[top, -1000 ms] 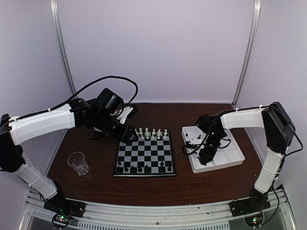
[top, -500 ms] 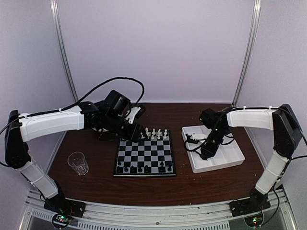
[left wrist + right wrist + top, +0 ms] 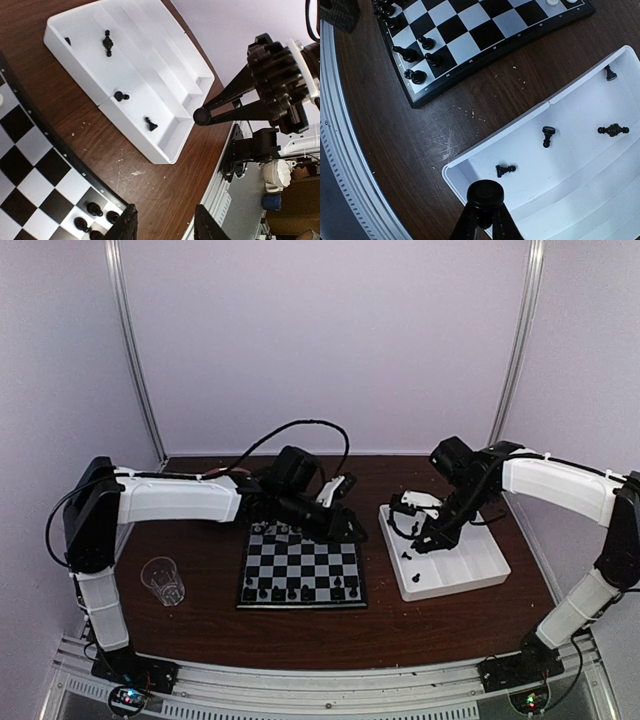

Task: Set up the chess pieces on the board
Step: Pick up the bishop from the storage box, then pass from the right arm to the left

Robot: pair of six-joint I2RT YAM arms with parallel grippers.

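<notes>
The board [image 3: 302,565] lies mid-table with a row of black chess pieces [image 3: 300,592] along its near edge. My left arm hides most of the far edge, where a few white pieces [image 3: 272,530] show. My left gripper [image 3: 350,530] hangs over the board's far right corner. In the left wrist view it [image 3: 167,227] is open with only bare table between its fingers. My right gripper [image 3: 422,538] hovers above the white tray's [image 3: 470,575] left end. It [image 3: 485,220] is shut on a black chess piece [image 3: 485,196], base toward the camera. Several black pieces [image 3: 547,136] lie loose in the tray.
A clear plastic cup [image 3: 163,580] stands left of the board. The white tray's near corner [image 3: 451,172] lies a short way from the board's black rim [image 3: 485,65]. The metal rail [image 3: 320,680] runs along the table's near edge.
My left arm has swung right along the board's far edge to its right corner. My right gripper has closed on a black piece and risen over the tray's left end.
</notes>
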